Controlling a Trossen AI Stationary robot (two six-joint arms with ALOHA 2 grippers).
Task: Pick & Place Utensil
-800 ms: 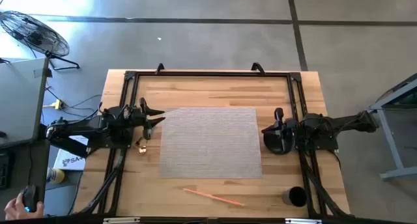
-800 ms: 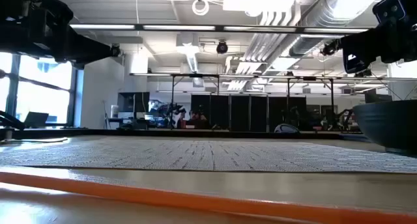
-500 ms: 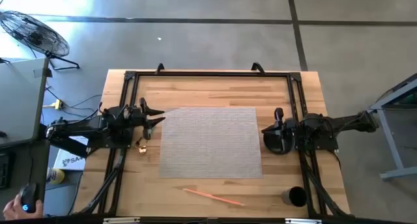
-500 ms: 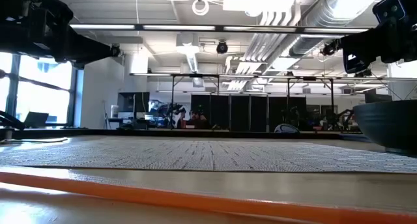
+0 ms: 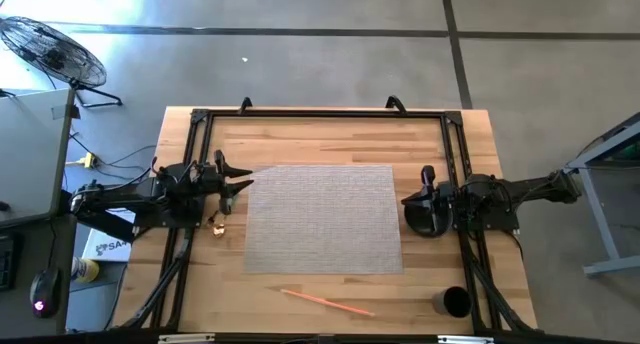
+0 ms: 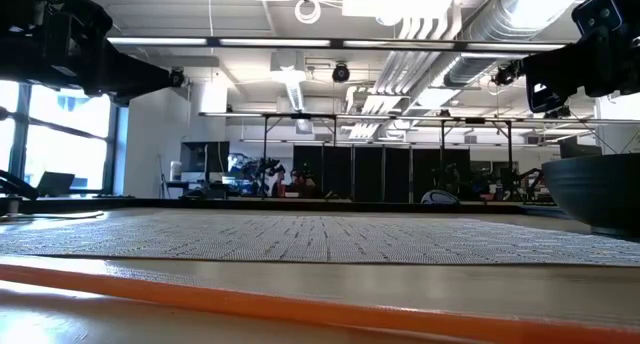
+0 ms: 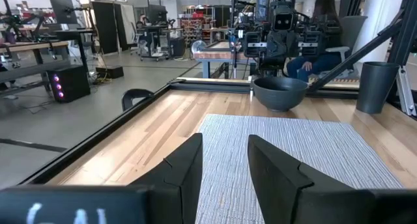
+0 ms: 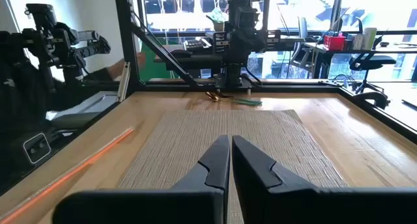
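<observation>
Arms parked at either side of the mat, chopstick untouched

Chopstick (image 5: 327,302), thin and orange, lies on the bare wood of the table (image 5: 320,134) near the front edge, just off the grey woven mat (image 5: 322,217) and well apart from both arms. A dark cup (image 5: 455,302) stands to its right near the table corner. The left gripper (image 5: 233,175) sits at the mat's left edge, fingers (image 7: 186,168) parted and empty. The right gripper (image 5: 418,197) sits at the mat's right edge above a dark bowl (image 5: 424,218), fingers (image 8: 215,162) pressed together, empty. Small gold and green utensils (image 8: 231,98) lie on the wood beside the left arm.
</observation>
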